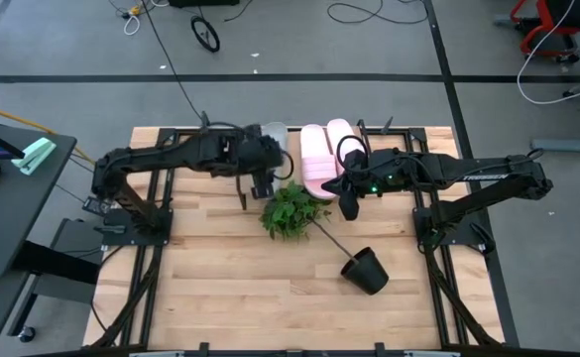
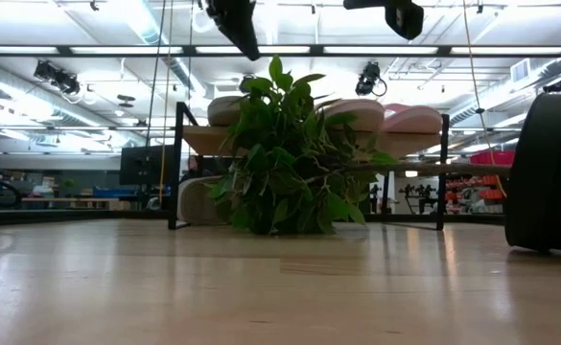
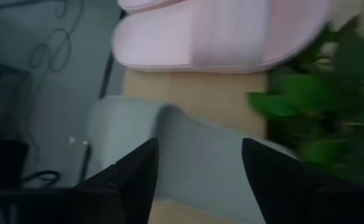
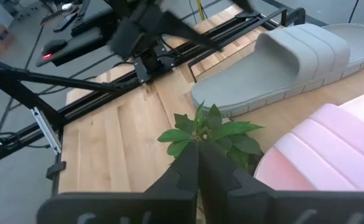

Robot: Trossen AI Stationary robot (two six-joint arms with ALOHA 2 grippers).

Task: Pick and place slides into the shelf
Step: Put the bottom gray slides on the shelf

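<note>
Your left gripper [image 3: 197, 180] hangs just over the grey slide [image 3: 188, 149] on the shelf [image 3: 194, 93], jaws spread, looks freshly placed. Pink slides [image 1: 326, 147] sit beside it. Right gripper [image 4: 198, 177], jaws closed, waits over the plant [image 1: 291, 210]. Next you'll need the slide under the shelf.

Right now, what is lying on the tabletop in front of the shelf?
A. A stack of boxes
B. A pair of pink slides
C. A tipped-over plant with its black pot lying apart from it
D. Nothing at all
C: the high view shows the green leafy plant lying on the tabletop with its stem running to the black pot on its side, while the pink slides sit on the shelf.
</note>
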